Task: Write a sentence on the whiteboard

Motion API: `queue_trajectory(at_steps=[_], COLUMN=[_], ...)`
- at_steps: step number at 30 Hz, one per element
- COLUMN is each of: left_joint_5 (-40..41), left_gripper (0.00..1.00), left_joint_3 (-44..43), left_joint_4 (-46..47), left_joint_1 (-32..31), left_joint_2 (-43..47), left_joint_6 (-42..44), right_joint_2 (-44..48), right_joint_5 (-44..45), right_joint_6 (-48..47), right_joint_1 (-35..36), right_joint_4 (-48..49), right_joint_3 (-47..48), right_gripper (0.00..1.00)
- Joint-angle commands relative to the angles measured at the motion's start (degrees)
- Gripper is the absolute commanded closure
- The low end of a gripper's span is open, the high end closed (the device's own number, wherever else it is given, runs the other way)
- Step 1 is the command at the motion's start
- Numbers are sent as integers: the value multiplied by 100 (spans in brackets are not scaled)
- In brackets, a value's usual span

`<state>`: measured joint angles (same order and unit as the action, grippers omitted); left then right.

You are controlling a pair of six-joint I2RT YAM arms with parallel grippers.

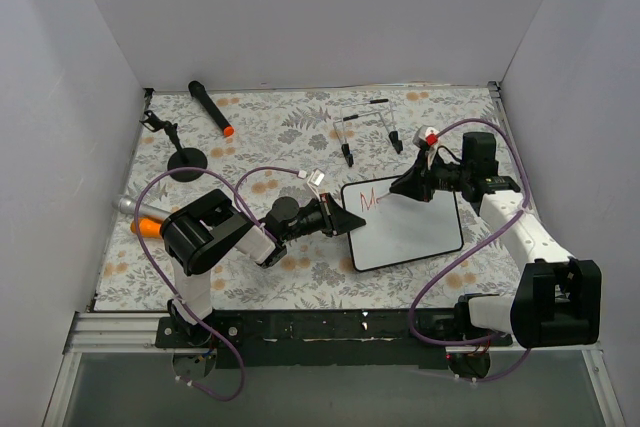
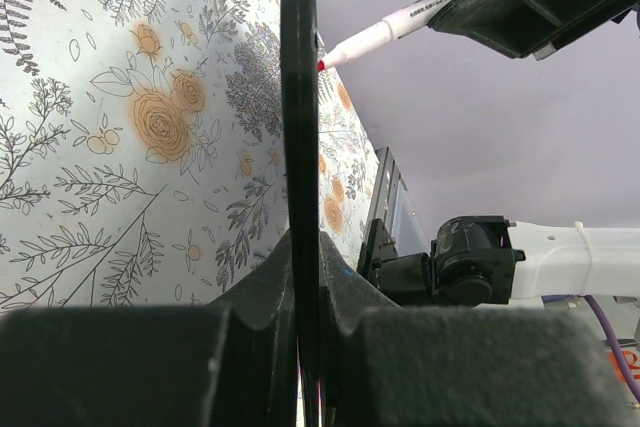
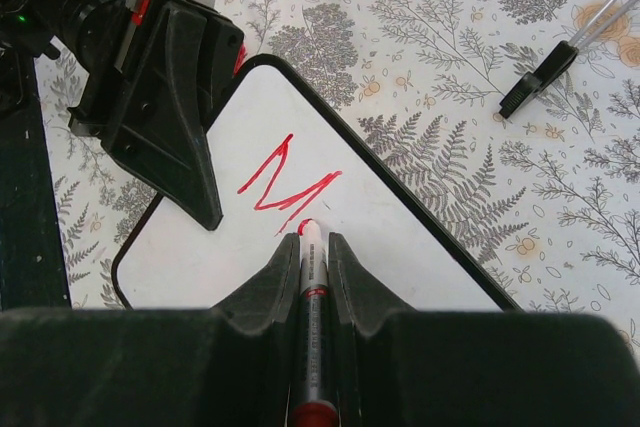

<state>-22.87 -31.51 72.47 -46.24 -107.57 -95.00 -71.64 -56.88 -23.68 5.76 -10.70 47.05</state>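
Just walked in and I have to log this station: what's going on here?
The left gripper is clamped on the left edge of the small glossy white board with a thin black frame, which lies on the floral tablecloth. The right gripper is shut on a white marker with a red tip, its tip at the board. The board bears only a red handwritten "M" and a small red stroke begun after it.
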Motion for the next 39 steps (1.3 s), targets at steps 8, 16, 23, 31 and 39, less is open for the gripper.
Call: queue_trajectory(at_steps=[8, 16, 23, 31, 39], left_joint_5=[-95, -77, -86, -86, -112], left_gripper=[100, 100, 100, 100, 100], left_joint_3=[-137, -145, -163, -172, -189], left_joint_4=[585, 593, 611, 602, 584], left_joint_1=[-61, -61, -61, -61, -61], left_joint_2=[104, 96, 69, 61, 52], left_joint_6=[175, 166, 157, 157, 157], right_joint_2=[132, 255, 264, 194, 133], right_joint_5=[336, 344, 222, -7, -104], right_joint_6=[-75, -690, -998, -937, -594], right_joint_1=[-172, -172, -163, -75, -22], right_joint_4=[183, -538, -969, -961, -574], right_joint_3=[85, 103, 121, 129, 208], right_gripper=[99, 99, 99, 99, 99])
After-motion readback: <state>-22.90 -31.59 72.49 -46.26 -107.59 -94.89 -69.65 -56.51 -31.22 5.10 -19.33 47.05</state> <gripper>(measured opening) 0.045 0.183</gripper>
